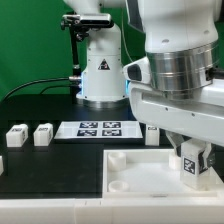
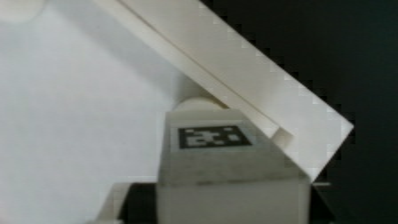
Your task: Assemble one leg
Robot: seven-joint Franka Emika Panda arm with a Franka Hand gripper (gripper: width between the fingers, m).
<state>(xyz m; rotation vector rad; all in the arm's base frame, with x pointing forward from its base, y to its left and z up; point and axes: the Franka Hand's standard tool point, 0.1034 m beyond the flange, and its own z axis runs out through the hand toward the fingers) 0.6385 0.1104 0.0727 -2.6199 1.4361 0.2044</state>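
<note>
1. In the exterior view we see the tool (image 1: 190, 160) closed on the leg (image 1: 188, 170). It pinches the leg by its sides, tag facing the camera, low over the corner of the flat white square piece (image 1: 135, 172) on the exterior view's right.
2. Only that view gives us the rest of the desk (image 1: 40, 165). The marker board (image 1: 100, 128) lies in the middle. A far block (image 1: 17, 136) and a second block (image 1: 43, 133) sit on the exterior view's left, a third block (image 1: 152, 133) sits just off the board's other end, and the arm's base (image 1: 100, 70) stands behind.
3. The wrist view only gives us the leg close up, its rounded end right at an edge of the square piece. We can't tell whether they touch.
4. Labels: black-and-white square tags on the blocks and the board. The triangle sticker on the base is too small for us to read.
</note>
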